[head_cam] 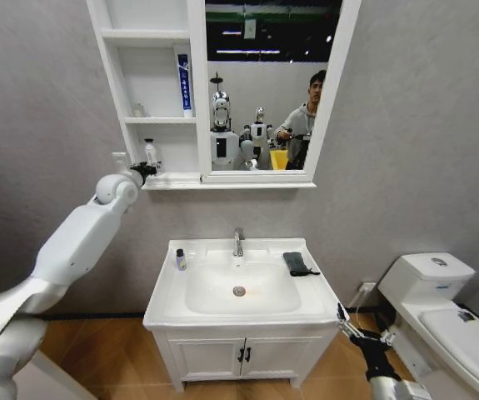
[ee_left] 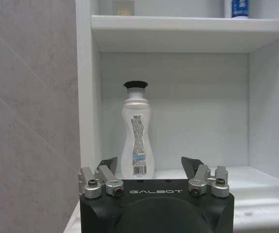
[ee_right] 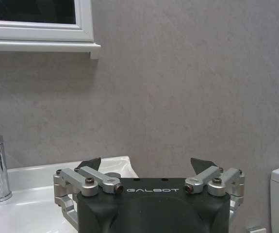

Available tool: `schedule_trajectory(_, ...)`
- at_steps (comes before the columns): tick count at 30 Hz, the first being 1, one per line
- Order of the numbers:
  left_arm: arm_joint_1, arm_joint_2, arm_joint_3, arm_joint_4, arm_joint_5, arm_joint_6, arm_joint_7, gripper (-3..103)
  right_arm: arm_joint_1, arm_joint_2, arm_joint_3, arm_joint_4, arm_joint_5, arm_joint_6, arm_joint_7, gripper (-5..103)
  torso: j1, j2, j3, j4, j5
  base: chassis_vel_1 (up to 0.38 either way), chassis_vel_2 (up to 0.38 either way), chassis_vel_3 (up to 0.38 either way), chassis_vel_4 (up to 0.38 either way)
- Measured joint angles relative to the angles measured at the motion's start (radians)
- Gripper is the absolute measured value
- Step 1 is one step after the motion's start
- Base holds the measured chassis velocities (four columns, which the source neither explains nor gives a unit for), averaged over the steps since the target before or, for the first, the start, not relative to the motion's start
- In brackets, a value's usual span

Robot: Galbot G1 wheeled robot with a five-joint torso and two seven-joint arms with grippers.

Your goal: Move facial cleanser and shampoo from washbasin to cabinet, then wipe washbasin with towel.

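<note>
White bottle (ee_left: 137, 133) stands upright in the cabinet's (head_cam: 111, 58) lowest niche, long axis vertical, black cap up, label facing my left wrist camera. Left gripper (ee_left: 149, 167) sits just outside it, fingers wide, holding nothing. A blue-labelled tube (head_cam: 184, 82) stands upright one shelf up. On the washbasin (head_cam: 160, 308): a small dark-capped bottle (head_cam: 181, 260) upright at the back left, tap (head_cam: 238, 242) between it and the towel (head_cam: 296, 263). Right gripper (ee_right: 146, 167) is low by the basin's front right corner, fingers spread, empty.
</note>
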Motion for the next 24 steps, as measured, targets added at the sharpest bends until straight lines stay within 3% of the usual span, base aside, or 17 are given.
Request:
schedule_trajectory(1,0.000,0.000,0.000,0.000,0.000,0.000,0.000,72,0.000,0.000,0.000,0.000,0.000,0.000,0.000,100,0.000,0.000,0.000,0.0000,0.0000,0.000,0.000,0.000,0.000)
schedule_trajectory(4,0.184,0.118,-0.068,-0.195,-0.015,-0.048,0.075,88,0.002,-0.003,-0.006,0.000,-0.005,-0.003,0.001,100,0.000,0.000,0.000,0.0004,-0.0001,0.000,0.000,0.000,0.000)
schedule_trajectory(5,0.184,0.118,-0.068,-0.195,-0.015,-0.048,0.075,88,0.002,-0.003,-0.006,0.000,-0.005,-0.003,0.001,100,0.000,0.000,0.000,0.0004,-0.0001,0.000,0.000,0.000,0.000)
schedule_trajectory(7,0.322,0.171,-0.102,-0.272,0.029,-0.103,0.118,97,0.003,0.000,-0.010,0.000,-0.009,-0.004,0.002,100,0.000,0.000,0.000,0.0004,0.0005,0.000,0.000,0.000,0.000)
schedule_trajectory(10,0.437,0.174,-0.126,-0.308,0.075,-0.140,0.119,100,0.004,0.007,-0.014,0.000,-0.016,-0.004,0.003,100,0.000,0.000,0.000,0.0002,0.0000,0.000,0.000,0.000,0.000)
schedule_trajectory(12,0.496,0.159,-0.132,-0.317,0.102,-0.154,0.110,100,0.003,0.012,-0.015,0.000,-0.019,-0.004,0.002,100,0.000,0.000,0.000,0.0000,0.0006,0.000,0.000,0.000,0.000)
schedule_trajectory(15,0.627,0.084,-0.122,-0.269,0.210,-0.194,0.074,100,-0.005,0.020,-0.012,-0.001,-0.025,0.005,0.002,100,0.000,0.000,0.000,-0.0003,0.0004,0.000,0.000,0.000,0.000)
schedule_trajectory(20,0.694,-0.013,-0.106,-0.169,0.293,-0.230,0.059,100,-0.013,0.020,-0.001,-0.004,-0.023,0.013,0.001,100,0.000,0.000,0.000,0.0000,0.0000,0.000,0.000,0.000,0.000)
schedule_trajectory(24,0.701,-0.146,-0.079,-0.039,0.382,-0.277,0.072,100,-0.018,0.015,0.008,-0.006,-0.019,0.017,0.000,100,0.000,0.000,0.000,-0.0001,0.0001,0.000,0.000,0.000,0.000)
